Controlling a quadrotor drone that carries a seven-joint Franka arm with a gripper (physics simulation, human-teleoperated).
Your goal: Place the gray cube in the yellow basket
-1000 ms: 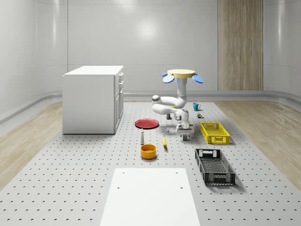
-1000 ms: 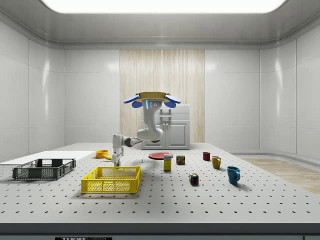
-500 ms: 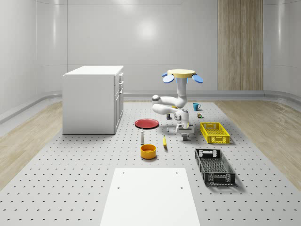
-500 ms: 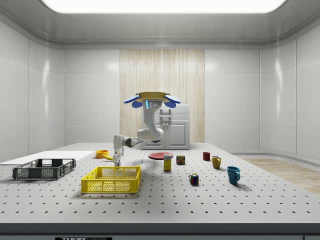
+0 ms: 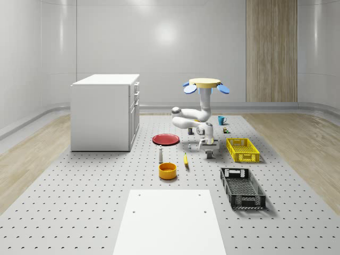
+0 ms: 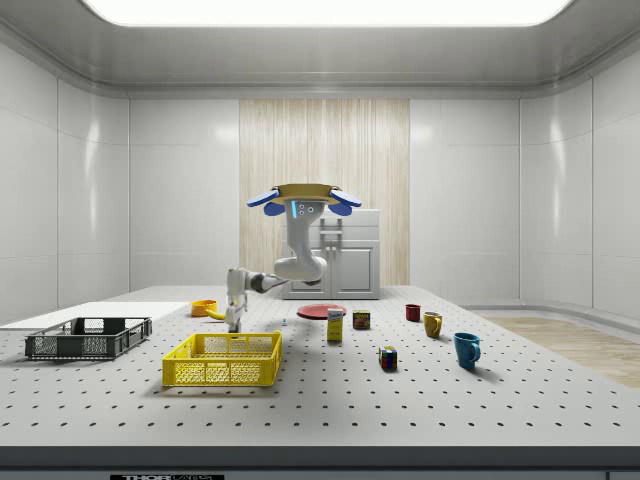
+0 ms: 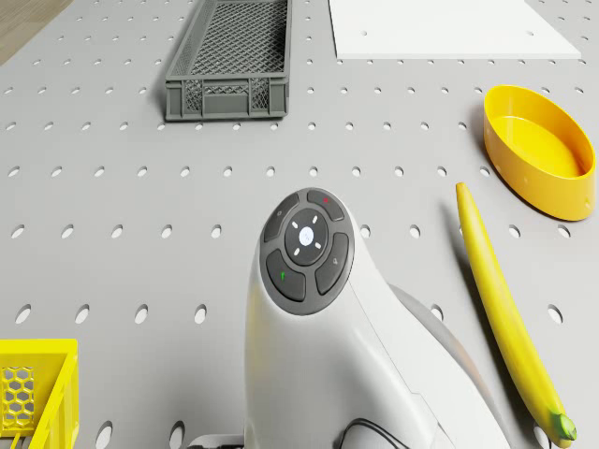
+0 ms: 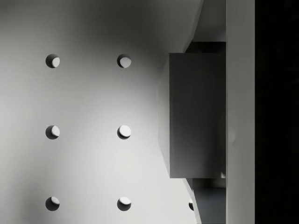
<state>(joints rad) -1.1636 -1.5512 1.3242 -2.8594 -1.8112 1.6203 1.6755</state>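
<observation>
Above the perforated desk [image 5: 79, 207] I am hovering, my drone body [image 5: 205, 83] staying well up over the stretch between the red plate [image 5: 166, 139] and the yellow basket [image 5: 243, 149]. My arm is reaching down and forward, and my gripper [image 5: 211, 154] is hanging low over the desk, just beside the yellow basket on the whole-scene view's left. From the side, the gripper [image 6: 235, 325] is sitting behind the yellow basket [image 6: 222, 359]. Through my wrist camera the gray cube [image 8: 196, 115] is lying against one of my fingers [image 8: 240, 112], with the holed desk surface [image 8: 84, 130] close behind it. I cannot tell whether my gripper is clenched on the cube or released. Near my arm a banana [image 7: 505, 313] and a yellow bowl [image 7: 538, 162] are lying on the desk, and a black crate [image 7: 231, 58] is sitting farther off.
</observation>
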